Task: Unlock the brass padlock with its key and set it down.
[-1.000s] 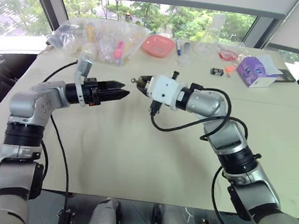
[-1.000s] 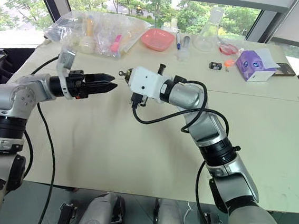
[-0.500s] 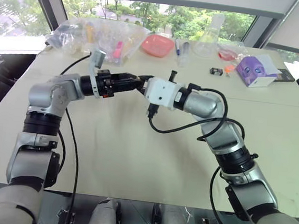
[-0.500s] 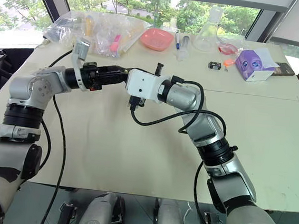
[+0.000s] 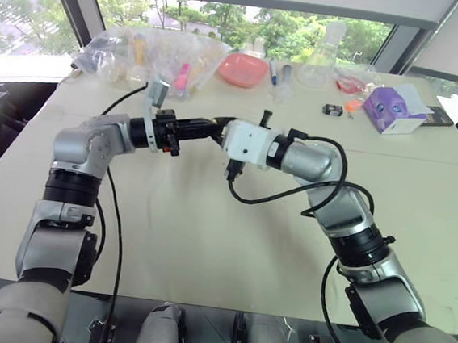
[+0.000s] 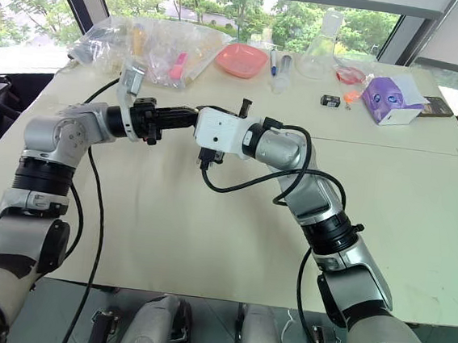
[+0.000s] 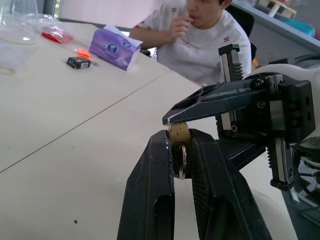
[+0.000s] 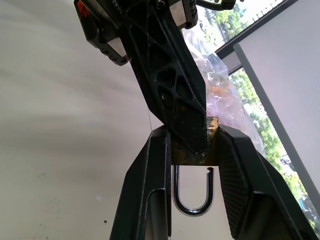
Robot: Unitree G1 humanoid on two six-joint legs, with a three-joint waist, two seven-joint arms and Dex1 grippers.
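Two robot arms are meeting tip to tip in mid-air, above a pale surface [image 5: 206, 242]; the brass padlock [image 8: 192, 145] is sitting between them, well off the surface.

The right tool [image 8: 192, 150] is holding the padlock body between its two black fingers, shackle pointing back toward its wrist; one shackle leg is ending in a free notched tip beside the body, so the lock appears already sprung, though that is a judgement.

The left tool [image 7: 181, 150] is pinching a small round brass-coloured piece w/ a silvery ring, probably the key head; its fingers are nearly together around it, w/ the right tool's tip lying just over them.

Step in hand, as judged: key engaged and turned, or lock passing from one tool to the other; which tool is carrying the weight cannot be told.

Next move is calling for one tool to let go cleanly, w/o dragging the tiny lock askew; then lowering it to a bare patch of surface.
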